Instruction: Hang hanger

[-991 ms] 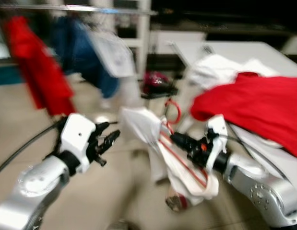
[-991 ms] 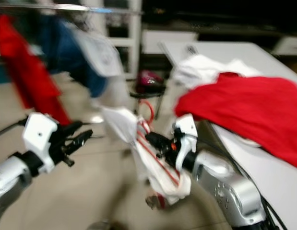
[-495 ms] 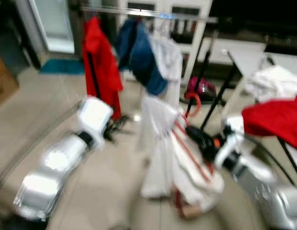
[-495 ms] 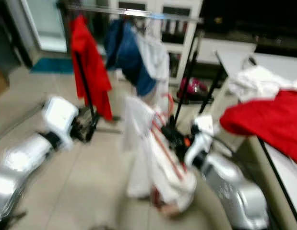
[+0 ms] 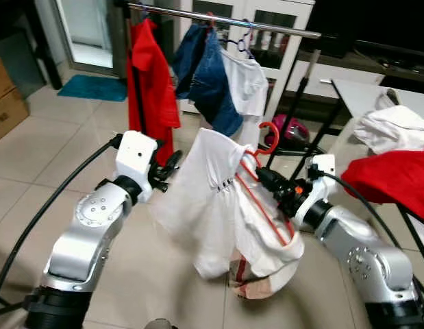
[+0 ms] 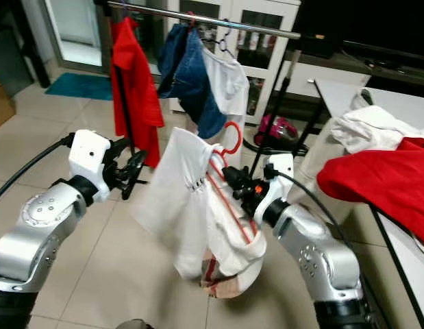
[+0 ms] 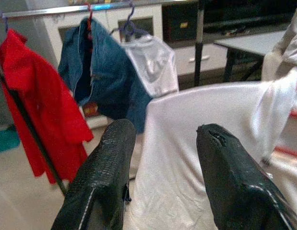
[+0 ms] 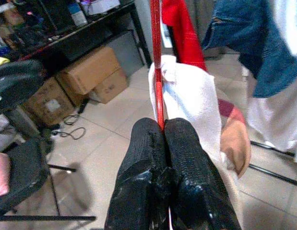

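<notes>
red plastic hanger (image 5: 266, 179) with a white shirt (image 5: 210, 199) draped on it hangs in the air short of the metal rail (image 5: 225, 20), its thin bar pinched between the closed fingers of the right gripper (image 5: 266, 181). the left gripper (image 7: 162, 177), fingers apart, hovers beside the shirt's shoulder. judging by looks, the hanger is light and stiff, the cloth soft and swinging; hold near the hook (image 5: 270, 133), aiming for the rail's free end right of the denim (image 5: 208, 75)
</notes>
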Available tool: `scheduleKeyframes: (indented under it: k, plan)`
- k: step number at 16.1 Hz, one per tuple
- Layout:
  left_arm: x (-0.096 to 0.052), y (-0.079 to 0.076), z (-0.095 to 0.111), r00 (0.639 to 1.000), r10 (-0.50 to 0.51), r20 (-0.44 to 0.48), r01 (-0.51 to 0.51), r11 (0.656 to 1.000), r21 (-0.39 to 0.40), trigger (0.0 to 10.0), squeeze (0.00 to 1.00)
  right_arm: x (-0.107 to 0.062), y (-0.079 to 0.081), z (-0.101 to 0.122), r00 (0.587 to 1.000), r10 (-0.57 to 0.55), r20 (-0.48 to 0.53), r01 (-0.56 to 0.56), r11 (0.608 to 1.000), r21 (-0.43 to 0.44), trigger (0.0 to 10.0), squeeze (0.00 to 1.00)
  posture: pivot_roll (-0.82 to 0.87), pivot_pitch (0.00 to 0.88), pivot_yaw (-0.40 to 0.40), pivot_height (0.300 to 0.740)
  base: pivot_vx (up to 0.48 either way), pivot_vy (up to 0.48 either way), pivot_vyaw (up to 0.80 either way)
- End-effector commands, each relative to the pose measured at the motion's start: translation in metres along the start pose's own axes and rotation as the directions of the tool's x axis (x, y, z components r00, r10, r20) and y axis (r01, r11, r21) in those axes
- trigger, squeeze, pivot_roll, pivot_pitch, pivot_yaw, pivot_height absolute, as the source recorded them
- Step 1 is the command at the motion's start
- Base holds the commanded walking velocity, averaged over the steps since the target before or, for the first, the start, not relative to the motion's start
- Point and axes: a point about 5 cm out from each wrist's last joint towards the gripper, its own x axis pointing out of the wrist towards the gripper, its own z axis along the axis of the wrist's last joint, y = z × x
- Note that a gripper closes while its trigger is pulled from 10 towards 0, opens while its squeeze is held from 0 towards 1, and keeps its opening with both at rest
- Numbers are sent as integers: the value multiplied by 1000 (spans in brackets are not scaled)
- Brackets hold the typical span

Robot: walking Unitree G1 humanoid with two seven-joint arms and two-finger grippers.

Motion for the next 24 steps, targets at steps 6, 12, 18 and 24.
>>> scheduleKeyframes:
  k: [6,12,18,24]
  plan:
    - [32,-17,3,988,-149,51,153,985,-82,10000,1000,1,12,28,991,77,114,-74,997,-29,10000,0,118,0,-75,740,0,0,0]
    - [59,-52,4,951,-304,59,303,953,26,10000,910,7,26,34,983,138,123,-138,990,-9,10000,0,86,0,-69,740,0,0,0]
    - [78,-42,1,980,-184,77,176,979,106,9412,0,7,28,37,973,187,136,-193,980,39,10000,0,80,0,-69,740,0,0,0]
    - [83,-50,-2,978,-180,107,171,981,89,0,0,7,32,42,959,229,168,-245,966,79,10000,0,84,0,-72,740,0,0,0]
